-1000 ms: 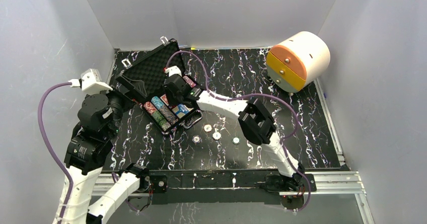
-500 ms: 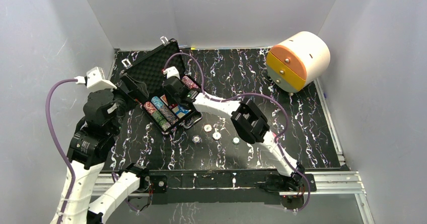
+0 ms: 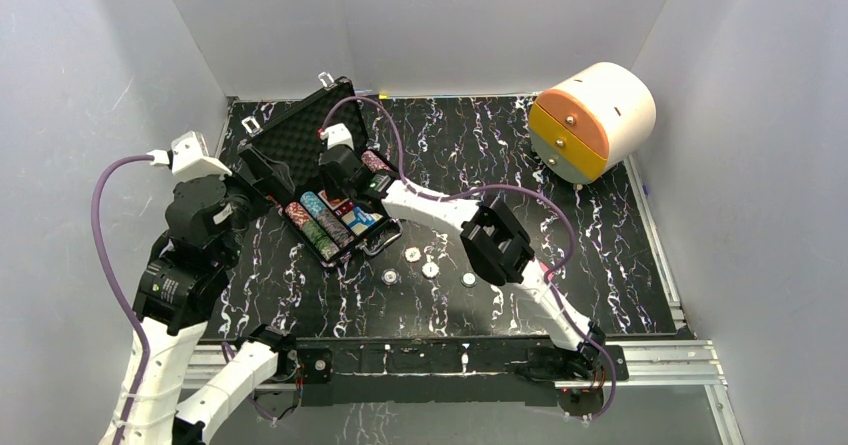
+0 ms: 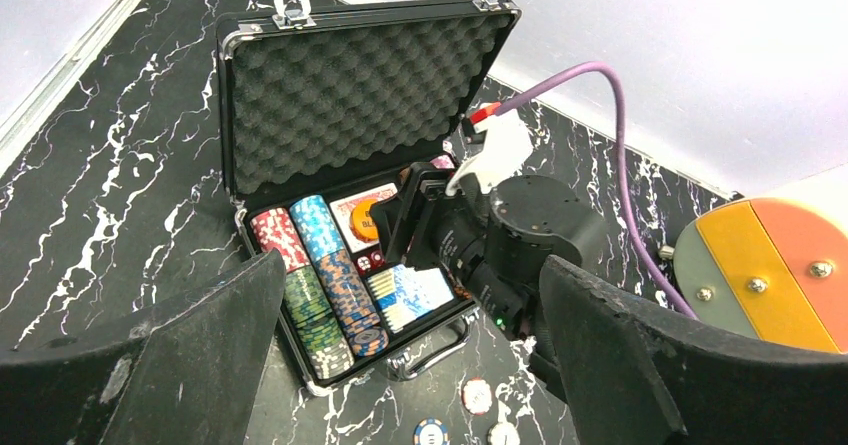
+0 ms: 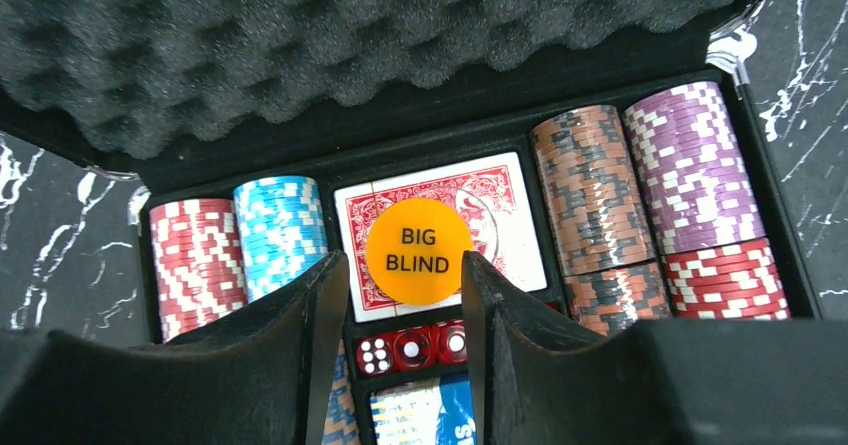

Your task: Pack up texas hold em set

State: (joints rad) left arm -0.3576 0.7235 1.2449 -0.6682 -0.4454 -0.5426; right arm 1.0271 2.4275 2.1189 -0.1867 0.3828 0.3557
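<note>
Inspection of the packing station, seen from the arms' side of the table.

**Case.** The black case [image 4: 350, 95] lies at about 10 o'clock on the table [image 3: 500, 145]. Its foam-lined lid is propped up, evidently so the tray can be loaded. The chip rows [image 5: 690, 165] fill the side channels, and the red-backed deck [image 5: 500, 200] sits in the middle bay with the red dice [image 5: 410, 350] just beside it.

**Right gripper.** The right gripper [image 5: 405, 265] reaches down into the tray over the deck. Its fingers stand partly apart on either side of the orange Big Blind button [image 5: 418, 250], which appears to lie flat on the top card. The gap roughly matches the button's width. I cannot tell whether the fingers are pinching its edge or have let it go.

**Left gripper.** The left gripper [image 3: 265, 175] hangs at the case's 9 o'clock side with its fingers spread wide and nothing between them. My reading is that it is held back there to keep out of the right arm's way, or to be ready for the lid.

**Outstanding.** Four loose buttons [image 3: 430, 270] lie on the table at about 4 o'clock from the case, apart from it. In my judgement the set is not fully packed. They have to go in before the lid comes down.

**Not part of the set.** The cream-and-orange cylinder [image 3: 595, 120] sits at 2 o'clock, well apart.
</note>
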